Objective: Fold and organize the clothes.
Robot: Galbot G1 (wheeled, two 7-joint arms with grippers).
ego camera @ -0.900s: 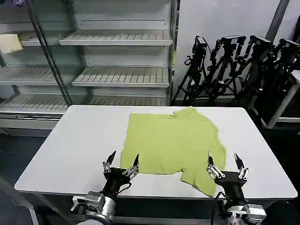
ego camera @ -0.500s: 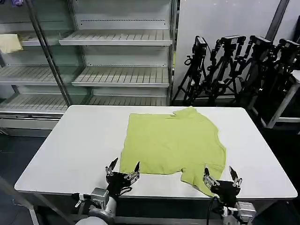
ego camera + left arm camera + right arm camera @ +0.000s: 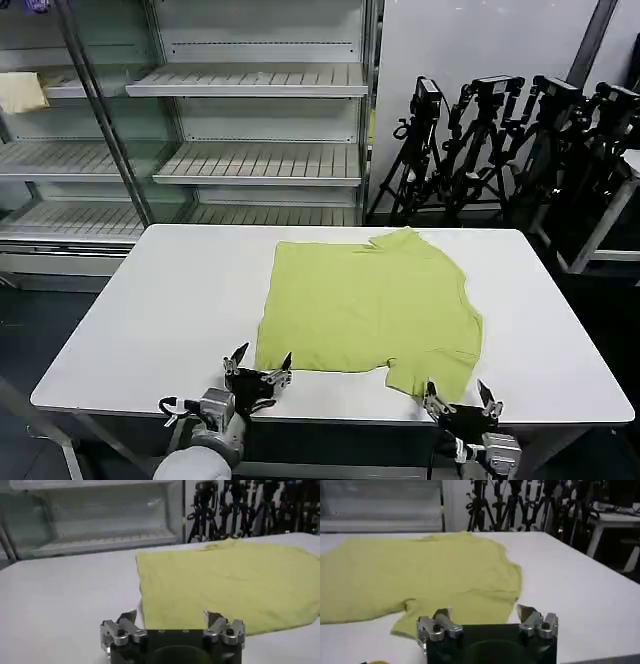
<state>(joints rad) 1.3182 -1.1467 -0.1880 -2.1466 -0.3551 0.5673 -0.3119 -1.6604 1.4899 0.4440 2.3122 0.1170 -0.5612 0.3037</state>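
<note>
Head view puts my two grippers nearest of all, at the front edge of the white bench (image 3: 150, 310). My left gripper (image 3: 257, 368) sits just short of the shirt's near side edge, toward its left corner; its jaws stand wide apart, holding nothing and touching no cloth. My right gripper (image 3: 458, 397) hangs lower, past the bench's front edge and just beside the near sleeve; its jaws are spread as wide and also empty.

Beyond them the lime-green collared shirt (image 3: 370, 305) lies spread almost flat across the middle of the bench, hem to the left, collar to the right, one short sleeve drooping toward the front right. From my left wrist I see the shirt (image 3: 225, 582) as a thin sheet with a soft, slightly wavy edge; from my right wrist the shirt (image 3: 420, 575) shows low ripples near the sleeve.

I judge it light, limp and without any stiffness: it should sag and drag wherever I do not hold it, and slide easily over the smooth top. I would pinch it at the near hem corner and sleeve edge, catching one layer so the fold carries over evenly.

Farthest off stand empty wire shelves (image 3: 255, 160) and a cluster of black tripods (image 3: 500, 140).
</note>
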